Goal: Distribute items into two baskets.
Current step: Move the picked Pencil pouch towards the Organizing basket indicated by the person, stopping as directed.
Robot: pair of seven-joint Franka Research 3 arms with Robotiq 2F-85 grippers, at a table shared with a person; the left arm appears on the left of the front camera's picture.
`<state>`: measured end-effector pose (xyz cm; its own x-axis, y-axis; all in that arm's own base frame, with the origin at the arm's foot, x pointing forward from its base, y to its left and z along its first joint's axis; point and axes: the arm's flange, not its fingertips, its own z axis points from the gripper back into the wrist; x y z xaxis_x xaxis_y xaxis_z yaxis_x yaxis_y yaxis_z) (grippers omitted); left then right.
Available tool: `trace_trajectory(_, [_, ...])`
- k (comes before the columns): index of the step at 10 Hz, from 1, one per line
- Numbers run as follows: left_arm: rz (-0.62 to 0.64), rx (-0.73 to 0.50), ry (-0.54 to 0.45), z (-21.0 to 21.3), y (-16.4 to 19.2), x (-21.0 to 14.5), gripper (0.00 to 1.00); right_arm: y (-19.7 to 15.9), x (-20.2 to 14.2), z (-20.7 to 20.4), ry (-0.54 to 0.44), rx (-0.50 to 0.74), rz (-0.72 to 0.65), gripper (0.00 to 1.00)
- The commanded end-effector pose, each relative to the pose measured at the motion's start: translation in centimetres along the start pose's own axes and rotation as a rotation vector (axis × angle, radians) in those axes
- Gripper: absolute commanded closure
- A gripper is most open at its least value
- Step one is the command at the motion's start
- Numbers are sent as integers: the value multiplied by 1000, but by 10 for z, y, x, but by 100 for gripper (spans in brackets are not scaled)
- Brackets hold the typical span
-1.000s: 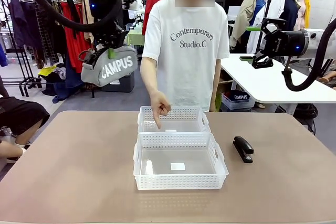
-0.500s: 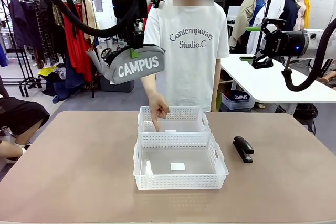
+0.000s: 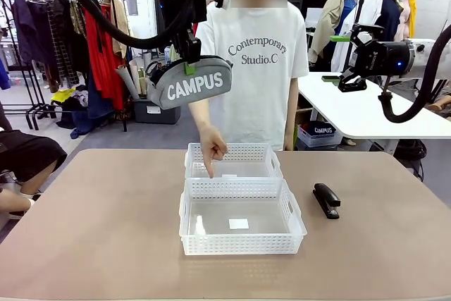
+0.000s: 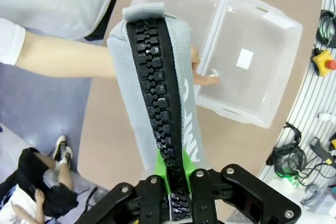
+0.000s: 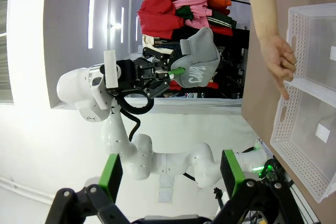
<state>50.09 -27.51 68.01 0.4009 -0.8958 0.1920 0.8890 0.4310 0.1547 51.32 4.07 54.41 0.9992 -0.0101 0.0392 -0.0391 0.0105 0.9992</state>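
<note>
My left gripper [image 3: 189, 68] is shut on the top of the grey "CAMPUS" pouch [image 3: 190, 84], which hangs high above the table, up and left of the baskets. In the left wrist view the pouch [image 4: 157, 93] and its black zip run up from my shut fingers [image 4: 176, 192]. Two white lattice baskets stand mid-table, the far basket [image 3: 236, 149] behind the near basket [image 3: 239, 244]. The person's hand [image 3: 213, 147] points a finger down into the near one. The black stapler [image 3: 326, 200] lies on the table right of the baskets. My right gripper [image 3: 344, 61] hangs open and empty, high at the right.
The person stands at the far side, directly behind the baskets. A white side table [image 3: 366, 114] is behind at the right, below my right arm. Clothes racks [image 3: 63, 40] stand at the back left. The right wrist view shows green pads [image 5: 110, 177] spread apart.
My left arm has carried the pouch to the right and slightly up, closer to above the baskets. The right arm and the person's pointing hand have stayed still.
</note>
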Motion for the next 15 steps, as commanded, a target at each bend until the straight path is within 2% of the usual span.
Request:
trace_trajectory(1, [2, 3, 3, 1, -2, -5, 100, 2, 0, 1, -1, 0, 3, 0])
trace_trajectory(2, [0, 0, 0, 0, 0, 0, 100, 2, 0, 1, -1, 0, 3, 0])
trace_trajectory(3, [-69, -31, 26, -9, -7, 10, 100, 2, 0, 1, -1, 0, 3, 0])
trace_trajectory(6, [-247, -71, 10, -40, -24, 47, 100, 2, 0, 1, -1, 0, 3, 0])
trace_trajectory(9, [-359, -87, 11, -68, -35, 67, 100, 2, 0, 1, -1, 0, 3, 0])
trace_trajectory(15, [-410, -116, 1, -74, -40, 78, 100, 2, 0, 1, -1, 0, 3, 0])
